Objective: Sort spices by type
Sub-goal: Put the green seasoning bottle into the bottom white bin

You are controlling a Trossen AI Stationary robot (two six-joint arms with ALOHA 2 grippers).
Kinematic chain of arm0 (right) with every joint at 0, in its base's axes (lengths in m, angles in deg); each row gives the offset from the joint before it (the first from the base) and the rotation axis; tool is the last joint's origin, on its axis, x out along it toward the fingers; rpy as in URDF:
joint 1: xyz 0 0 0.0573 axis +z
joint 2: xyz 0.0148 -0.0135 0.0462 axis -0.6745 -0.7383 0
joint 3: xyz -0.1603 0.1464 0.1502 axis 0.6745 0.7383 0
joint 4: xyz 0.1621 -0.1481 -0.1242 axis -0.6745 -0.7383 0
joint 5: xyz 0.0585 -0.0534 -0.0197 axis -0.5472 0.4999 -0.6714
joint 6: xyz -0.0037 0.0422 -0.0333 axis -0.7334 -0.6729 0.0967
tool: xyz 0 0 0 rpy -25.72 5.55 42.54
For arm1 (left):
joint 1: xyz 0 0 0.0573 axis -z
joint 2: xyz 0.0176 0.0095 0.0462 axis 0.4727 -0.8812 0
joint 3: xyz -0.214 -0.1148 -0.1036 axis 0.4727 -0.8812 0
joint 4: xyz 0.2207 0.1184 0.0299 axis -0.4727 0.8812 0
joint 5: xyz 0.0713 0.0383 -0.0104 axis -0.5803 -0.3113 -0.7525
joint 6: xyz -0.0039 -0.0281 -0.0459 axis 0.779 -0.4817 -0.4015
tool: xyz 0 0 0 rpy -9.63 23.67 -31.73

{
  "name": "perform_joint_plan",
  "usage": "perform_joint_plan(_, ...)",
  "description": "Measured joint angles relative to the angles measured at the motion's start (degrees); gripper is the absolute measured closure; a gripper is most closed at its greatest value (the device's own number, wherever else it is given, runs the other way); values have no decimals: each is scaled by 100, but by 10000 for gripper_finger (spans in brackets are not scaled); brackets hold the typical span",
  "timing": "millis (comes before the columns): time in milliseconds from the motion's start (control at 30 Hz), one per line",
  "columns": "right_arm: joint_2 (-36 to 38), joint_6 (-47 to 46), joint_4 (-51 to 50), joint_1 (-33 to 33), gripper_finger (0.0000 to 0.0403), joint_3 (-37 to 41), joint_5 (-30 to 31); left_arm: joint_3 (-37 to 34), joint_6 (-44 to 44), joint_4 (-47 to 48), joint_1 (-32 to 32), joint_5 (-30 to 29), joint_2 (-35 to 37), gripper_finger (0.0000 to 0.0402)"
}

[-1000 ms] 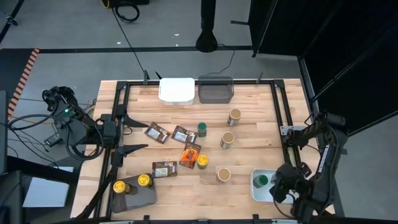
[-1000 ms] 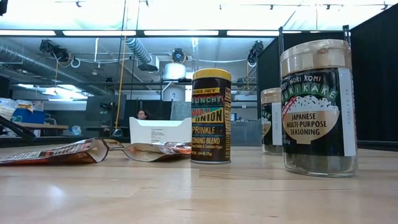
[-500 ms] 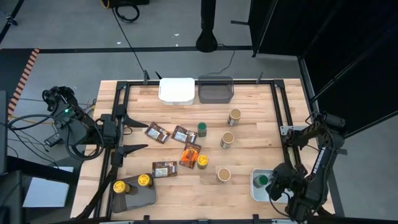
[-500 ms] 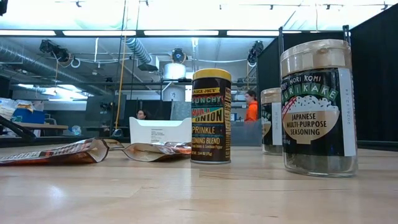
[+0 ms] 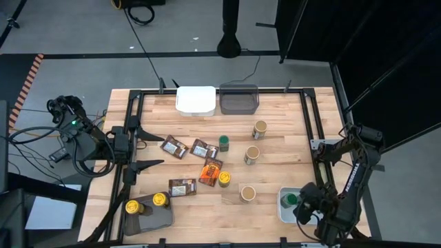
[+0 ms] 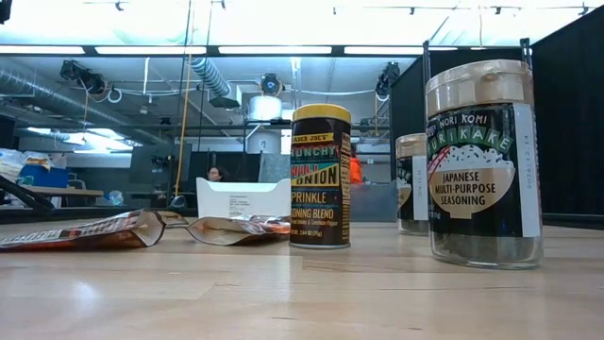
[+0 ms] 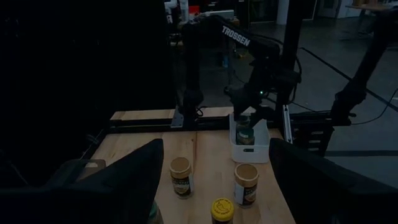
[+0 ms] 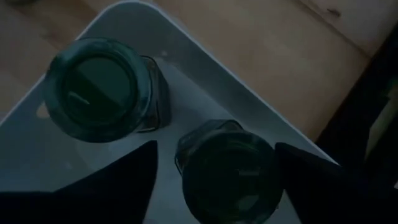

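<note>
My right gripper (image 8: 216,149) hangs open over the white tray (image 8: 261,106) at the table's near right, pointing down. Two green-lidded jars stand in that tray: one (image 8: 227,168) between the spread fingers, with a gap showing on one side, and the other (image 8: 99,87) beside it. Out on the table stand three tan-lidded jars (image 5: 251,154), a green-lidded jar (image 5: 224,142) and a yellow-lidded jar (image 5: 224,178), and several flat packets (image 5: 204,149) lie near them. My left gripper (image 5: 160,150) waits open at the table's left edge.
A grey tray (image 5: 148,219) at the near left holds two yellow-lidded jars (image 5: 160,200). A white tray (image 5: 196,99) and a grey tray (image 5: 238,99) sit at the far edge. A black frame rail (image 5: 313,131) runs along the right side.
My right gripper has sunk a little lower over the white tray at the near right and shifted slightly toward the table's left. The jars and packets on the table have stayed where they were.
</note>
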Motion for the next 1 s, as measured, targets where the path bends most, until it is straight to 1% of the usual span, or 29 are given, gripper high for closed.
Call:
perform_joint_plan(67, 2, 48, -19, -46, 60, -77, 22, 0, -2, 2, 0, 0, 0, 104)
perform_joint_plan(133, 56, 196, -34, -90, 57, -205, 91, 0, -2, 0, -2, 1, 0, 104)
perform_joint_plan(367, 458, 900, -687, -389, 89, -965, 325, 0, -1, 2, -1, 1, 0, 103)
perform_joint_plan(433, 599, 1189, -761, -566, 96, -1180, 518, 0, -2, 4, -2, 2, 0, 103)
perform_joint_plan(500, 694, 1670, -749, -875, 100, -1343, 851, 0, -1, 3, -2, 2, 0, 103)
perform_joint_plan(567, 743, 2430, -633, -1385, 102, -1439, 1135, 0, -1, 2, -2, 1, 0, 103)
perform_joint_plan(667, 727, 4195, -10, -2410, 106, -1469, 1222, 0, -2, 2, 0, 2, 0, 103)
perform_joint_plan(767, 575, 6229, 1189, -3525, 108, -1469, 1088, 0, -2, 2, 0, 2, 0, 103)
perform_joint_plan(833, 479, 7382, 2074, -4181, 109, -1469, 908, 0, -2, 0, -1, 2, 0, 103)
perform_joint_plan(900, 413, 8174, 2719, -4756, 109, -1469, 712, 0, -8, 0, -1, 2, 0, 103)
perform_joint_plan(1000, 258, 8978, 3227, -5436, 109, -1471, 633, 0, -58, 0, 0, 2, 0, 103)
